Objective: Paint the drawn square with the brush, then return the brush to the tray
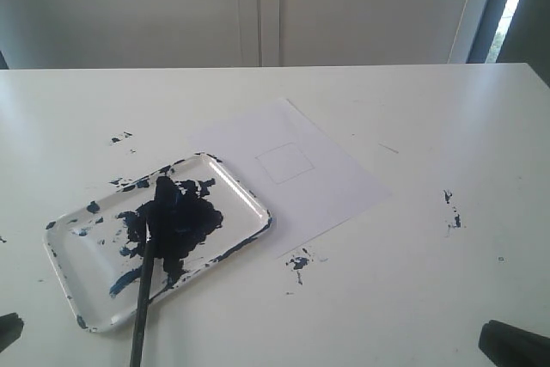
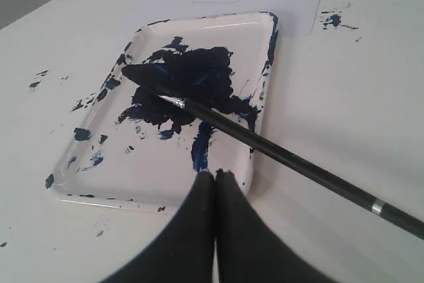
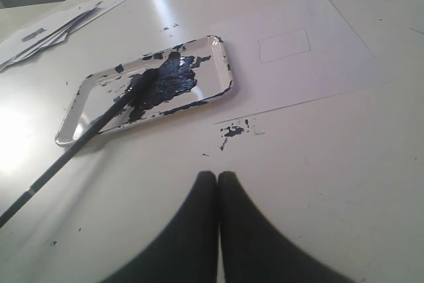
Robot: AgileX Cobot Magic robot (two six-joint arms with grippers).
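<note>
— At near left, entry one?
— One brush [image 1: 144,285]: tip in the blue blotch of the tray [image 1: 256,206], handle across its near rim.
— Pincers?
— Two. First, left gripper [image 2: 215,175]: jaws pressed together, empty, brush just to its right, apart. Second, right gripper [image 3: 217,177]: closed, empty, well right of brush. Also drawn square [image 1: 284,162]: bare outline, far-right of tray.

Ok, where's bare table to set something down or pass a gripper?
Widest bare table: the near right, between the paper and the front edge. Also the far strip behind the paper. Crowded: tray and paper sit close together, the brush overhangs the tray's near rim, paint specks beside them.
</note>
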